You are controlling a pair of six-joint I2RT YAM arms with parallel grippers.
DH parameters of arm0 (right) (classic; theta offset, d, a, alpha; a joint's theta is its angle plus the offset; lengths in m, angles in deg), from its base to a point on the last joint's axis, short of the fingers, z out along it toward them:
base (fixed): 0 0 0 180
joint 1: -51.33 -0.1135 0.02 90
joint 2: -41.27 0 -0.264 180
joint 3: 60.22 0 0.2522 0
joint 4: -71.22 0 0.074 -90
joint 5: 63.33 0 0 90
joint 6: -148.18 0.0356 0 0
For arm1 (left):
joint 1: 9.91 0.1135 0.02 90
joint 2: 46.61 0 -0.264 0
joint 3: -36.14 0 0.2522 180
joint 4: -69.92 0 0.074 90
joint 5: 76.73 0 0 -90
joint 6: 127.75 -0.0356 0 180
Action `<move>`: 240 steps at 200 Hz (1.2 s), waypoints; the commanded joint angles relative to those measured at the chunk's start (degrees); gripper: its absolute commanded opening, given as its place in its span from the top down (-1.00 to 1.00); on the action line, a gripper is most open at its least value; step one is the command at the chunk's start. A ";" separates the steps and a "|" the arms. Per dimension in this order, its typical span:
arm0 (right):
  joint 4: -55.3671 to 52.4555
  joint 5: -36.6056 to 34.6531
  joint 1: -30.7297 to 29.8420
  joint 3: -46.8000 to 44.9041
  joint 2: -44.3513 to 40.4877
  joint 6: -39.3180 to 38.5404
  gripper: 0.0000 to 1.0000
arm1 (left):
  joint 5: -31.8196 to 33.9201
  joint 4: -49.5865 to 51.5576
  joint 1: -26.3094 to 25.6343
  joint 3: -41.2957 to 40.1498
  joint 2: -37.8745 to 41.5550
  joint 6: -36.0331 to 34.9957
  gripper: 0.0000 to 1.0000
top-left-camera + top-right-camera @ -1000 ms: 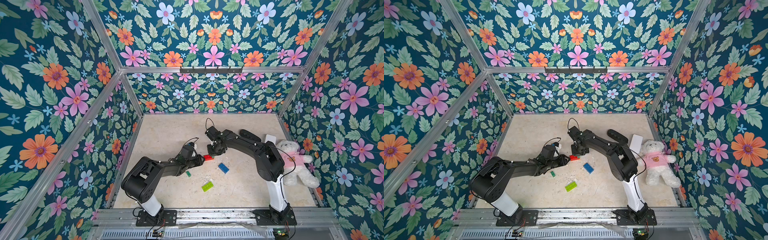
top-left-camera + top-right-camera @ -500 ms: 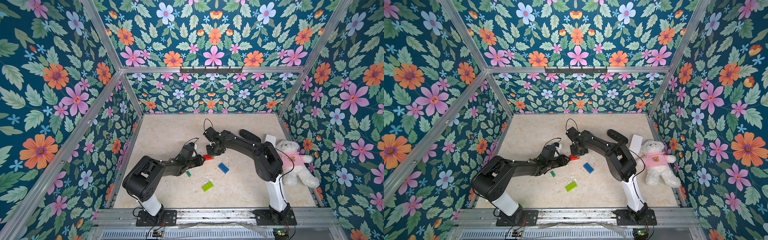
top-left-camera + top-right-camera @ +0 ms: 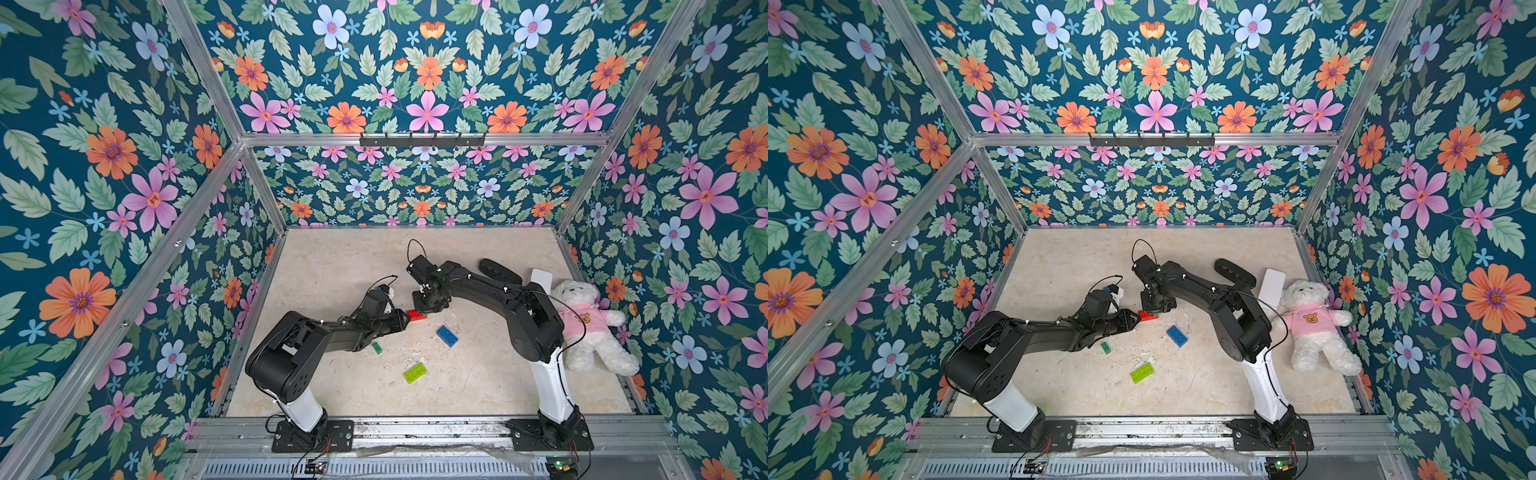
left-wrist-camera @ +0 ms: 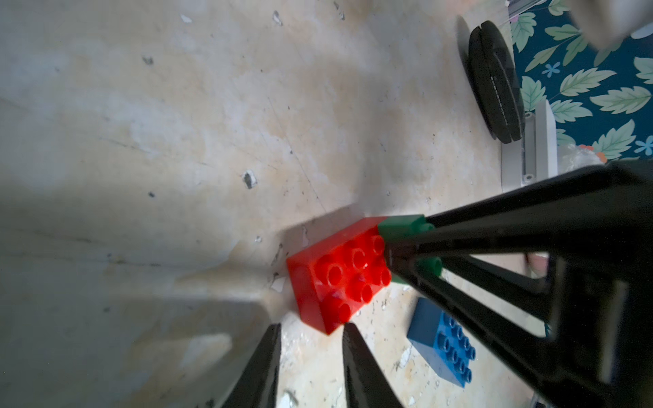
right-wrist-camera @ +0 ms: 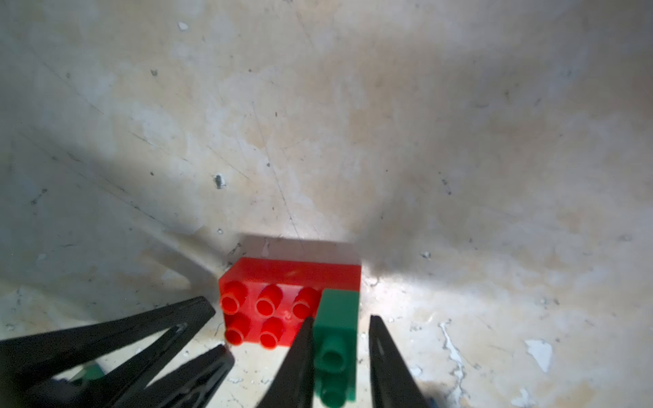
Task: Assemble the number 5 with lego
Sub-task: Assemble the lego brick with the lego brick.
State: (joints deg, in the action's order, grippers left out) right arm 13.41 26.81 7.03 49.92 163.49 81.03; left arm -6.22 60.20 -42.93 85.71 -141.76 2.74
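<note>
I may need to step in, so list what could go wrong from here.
1. The right gripper straddles the dark green brick on the red brick's end, tight against one side. Pulling away could drag or tip it off if it isn't fully seated, which the views don't settle.
2. The left gripper's tips only reach the red brick's other end. Whether they clamp it is unclear, so a push could slide it.
</note>
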 commanded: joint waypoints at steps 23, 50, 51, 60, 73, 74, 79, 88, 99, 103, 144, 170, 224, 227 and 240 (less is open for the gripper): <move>-0.05 -0.14 -0.09 0.57 -3.07 0.99 0.29 | 0.97 2.22 0.06 0.85 2.51 -1.38 0.17; 0.78 -0.84 -0.04 -0.40 -5.01 1.30 0.26 | 1.98 5.35 0.06 1.89 4.52 -2.82 0.10; 0.80 -0.93 -0.07 -0.45 -5.08 1.31 0.26 | 1.99 5.50 0.06 1.89 4.66 -2.94 0.10; 1.50 -1.22 -0.09 -1.34 -6.12 1.41 0.26 | 2.36 6.70 0.06 2.25 5.65 -3.50 0.10; 2.74 -1.83 -0.09 -3.17 -8.25 1.75 0.25 | 3.09 8.57 0.06 2.56 7.24 -4.47 0.07; 2.79 -1.87 -0.09 -3.32 -8.41 1.76 0.25 | 3.11 8.78 0.06 2.54 7.43 -4.55 0.07; 3.60 -2.05 -0.09 -4.23 -9.25 1.85 0.25 | 3.38 9.60 0.06 2.60 8.07 -4.86 0.06; 4.66 -2.55 -0.04 -5.95 -11.23 2.15 0.25 | 3.82 11.01 0.06 2.65 9.15 -5.62 0.04; 6.05 -3.40 -0.05 -8.12 -13.42 2.41 0.25 | 4.52 12.77 0.06 2.69 10.75 -6.37 0.02; 6.87 -3.60 -0.08 -9.31 -14.43 2.52 0.25 | 4.69 13.36 0.06 2.62 11.27 -6.76 0.01; 13.08 -4.04 0.27 -20.91 -23.28 4.61 0.23 | 5.28 17.77 -0.19 1.25 16.19 -8.31 -0.05; 17.17 -4.31 0.31 -29.20 -29.98 5.88 0.20 | 5.70 19.88 -1.67 0.61 18.06 -8.74 -0.09; 24.25 -4.23 0.44 -42.93 -38.82 8.82 0.15 | 8.49 22.78 -7.03 -0.20 19.65 -8.35 -0.10; 24.57 -4.27 0.44 -43.59 -39.19 8.99 0.15 | 8.64 22.85 -7.40 -0.26 19.74 -8.26 -0.10; 26.19 -4.35 0.44 -46.22 -40.70 9.57 0.15 | 9.56 23.33 -8.61 -0.48 19.91 -7.94 -0.10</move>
State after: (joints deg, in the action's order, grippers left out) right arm 34.56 23.24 7.51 7.39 125.15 88.51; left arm 1.25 81.66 -49.97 85.53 -122.29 -5.26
